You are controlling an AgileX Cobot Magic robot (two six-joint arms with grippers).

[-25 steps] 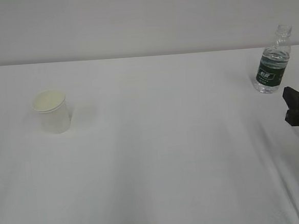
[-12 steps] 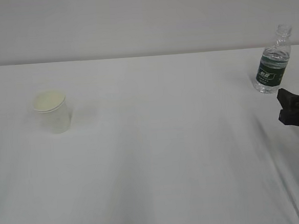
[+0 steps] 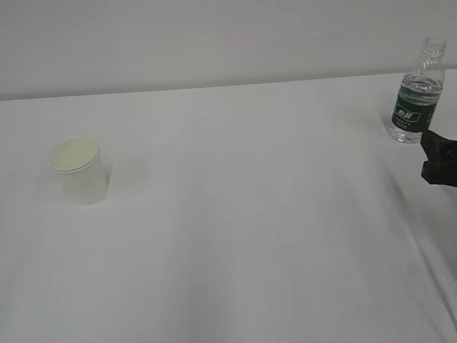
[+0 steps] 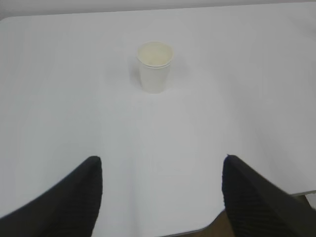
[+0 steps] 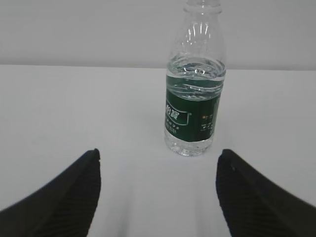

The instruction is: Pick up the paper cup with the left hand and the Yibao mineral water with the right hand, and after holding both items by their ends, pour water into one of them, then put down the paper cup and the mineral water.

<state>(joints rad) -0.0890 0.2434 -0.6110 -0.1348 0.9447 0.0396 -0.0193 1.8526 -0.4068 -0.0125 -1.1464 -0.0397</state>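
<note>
paper cup (image 3: 78, 170) upright near table (image 3: 249, 241) left edge, yibao mineral water (image 3: 418, 94) upright at far right edge, uncapped for pouring; left tool (image 4: 160, 195) and right tool (image 5: 158, 190) wide, empty, each facing its item.

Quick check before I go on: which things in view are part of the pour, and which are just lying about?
For the job:
- paper cup, upright, empty
- water bottle, upright, cap off
- right claw, open, near the bottle
- left claw, open, facing the cup

Lying about:
- nothing besides the white table
</note>
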